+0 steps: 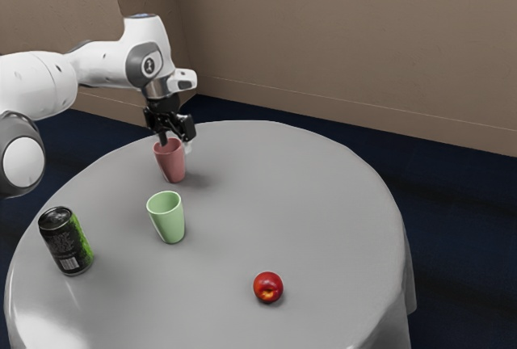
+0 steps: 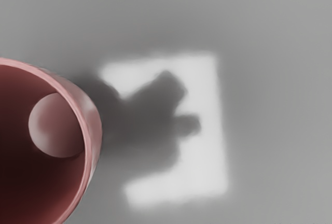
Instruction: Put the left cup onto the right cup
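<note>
Gripper [image 1: 173, 137] hangs just above the rim of the pink cup [image 1: 170, 165]. Claw looks parted, nothing held. Cup stands upright on the table [image 1: 307, 203], not lifted. I take it for the cup to move, since the hand is over it. The green cup [image 1: 166, 218] is the likely target: upright, nearer the camera, close by but not touching.

Risks from here:
- Wrist view shows the pink cup [image 2: 46, 172] off to one side, not centred under the hand. Going straight down could land on the rim or catch one wall only, and the cup tips or skids.
- Walls taper and look smooth, so a weak pinch may let it slide out during the lift.
- The green cup looks light and open-mouthed. An off-centre or hard set-down could knock it over or shove it along the cloth.
- Can [image 1: 66, 242] stands towards the exterior view's left of the green cup. A low carry that overshoots might clip it.

Materials & shapes:
- Both cups are matte and plastic-looking, wide at the mouth, narrow flat round base. Pink interior is darker, base disc pale.
- Can is a black cylinder w/ green markings and a slight sheen.
- Apple [image 1: 267, 287] is red, round and glossy, well apart from the cups.
- Table is round w/ smooth grey cloth draping over the edge. In the wrist view its surface [image 2: 270, 27] carries a bright patch w/ the hand's shadow.
</note>
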{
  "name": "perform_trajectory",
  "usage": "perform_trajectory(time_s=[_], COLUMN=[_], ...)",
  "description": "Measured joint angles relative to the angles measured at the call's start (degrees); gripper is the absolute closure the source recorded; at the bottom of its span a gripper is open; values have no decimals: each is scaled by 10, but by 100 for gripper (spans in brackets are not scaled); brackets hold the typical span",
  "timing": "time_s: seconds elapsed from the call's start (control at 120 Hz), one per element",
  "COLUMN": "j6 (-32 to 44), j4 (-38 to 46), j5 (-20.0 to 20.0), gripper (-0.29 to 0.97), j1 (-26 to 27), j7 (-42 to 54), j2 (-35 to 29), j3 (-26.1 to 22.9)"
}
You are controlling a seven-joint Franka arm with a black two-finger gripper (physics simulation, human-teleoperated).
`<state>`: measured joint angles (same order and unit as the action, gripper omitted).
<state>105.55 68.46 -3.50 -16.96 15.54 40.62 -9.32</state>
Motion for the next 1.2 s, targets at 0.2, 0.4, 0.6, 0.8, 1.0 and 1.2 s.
perform_trajectory(time_s=[0.2,0.4,0.6,0.8,1.0,1.2], j6=[14,28,39,46,51,53], j4=[-6,-7,-7,-7,-7,-7], j5=[-23,-51,-74,-85,-96,-103], gripper=[8,9,11,12,12,14], j1=[-17,-34,-52,-60,-65,-69], j7=[17,30,40,47,53,56], j2=[14,24,27,33,43,51], j3=[-27,-51,-75,-83,-93,-99])
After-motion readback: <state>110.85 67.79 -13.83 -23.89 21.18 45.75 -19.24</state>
